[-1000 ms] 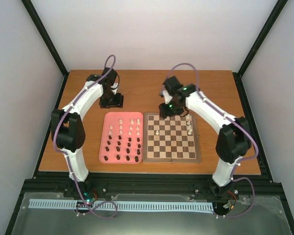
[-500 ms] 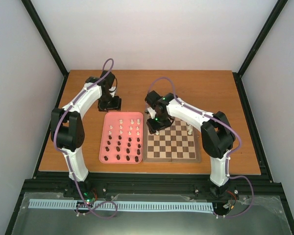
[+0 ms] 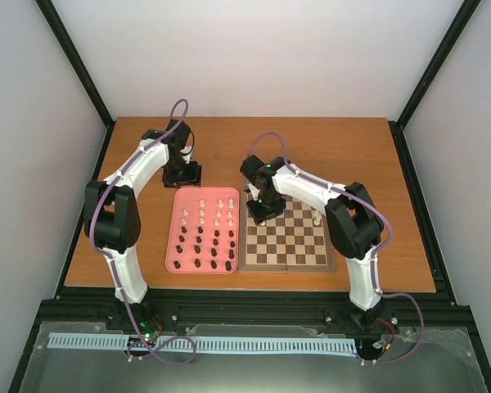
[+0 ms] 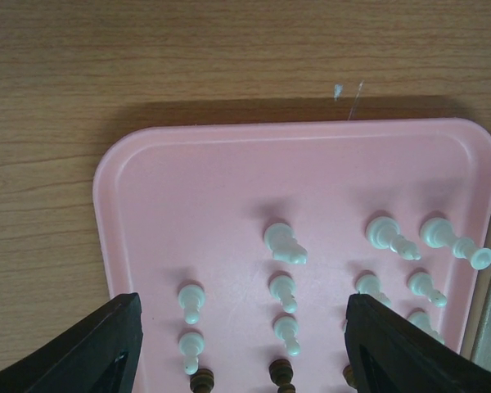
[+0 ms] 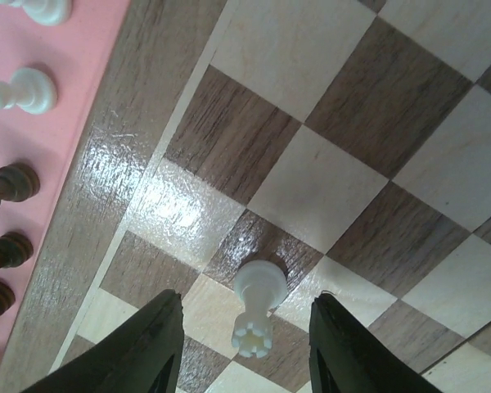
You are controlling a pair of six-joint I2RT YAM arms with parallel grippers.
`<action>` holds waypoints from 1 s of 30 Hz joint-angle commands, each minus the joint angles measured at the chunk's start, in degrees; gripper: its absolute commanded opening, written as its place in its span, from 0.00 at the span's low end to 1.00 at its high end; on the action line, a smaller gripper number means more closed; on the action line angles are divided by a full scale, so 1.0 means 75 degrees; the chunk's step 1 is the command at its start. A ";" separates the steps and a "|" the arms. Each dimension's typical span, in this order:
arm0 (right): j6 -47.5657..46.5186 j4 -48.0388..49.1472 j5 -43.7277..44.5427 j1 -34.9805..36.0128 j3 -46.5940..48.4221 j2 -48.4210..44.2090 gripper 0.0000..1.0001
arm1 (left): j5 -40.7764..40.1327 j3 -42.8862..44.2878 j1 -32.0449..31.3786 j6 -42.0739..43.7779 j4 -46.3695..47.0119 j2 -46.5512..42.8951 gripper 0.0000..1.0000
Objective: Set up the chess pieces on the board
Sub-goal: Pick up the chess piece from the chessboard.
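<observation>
Upright white rook [image 5: 260, 286] near the board [image 5: 311, 188]'s tray-side edge; right gripper [image 5: 245, 327] straddles it, jaws apart, apparently not touching. Left gripper [image 4: 241, 327] hangs wide open, empty, over pink tray [image 4: 196, 180], poised for white pieces [image 4: 285, 243].

A pink tray [image 3: 177, 196] is sitting on the wooden surface [image 3: 352, 139], white walls [image 3: 254, 57] and black frame posts [image 3: 76, 61] standing around it.

One board [image 3: 286, 242], one pink tray [image 3: 170, 237]
</observation>
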 commanded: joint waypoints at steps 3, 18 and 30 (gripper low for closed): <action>-0.0007 -0.0133 0.0202 -0.0034 0.0419 0.0207 0.37 | 0.0052 -0.0019 0.0121 0.0003 0.0142 -0.0150 0.77; -0.0068 -0.0267 0.0111 -0.0069 0.0384 0.0187 0.30 | 0.0081 0.0065 0.0124 -0.0003 0.0095 0.0019 0.76; -0.0111 -0.0264 0.0026 -0.0081 0.0352 0.0204 0.22 | 0.0045 0.0079 0.0134 -0.0008 0.0071 0.0031 0.76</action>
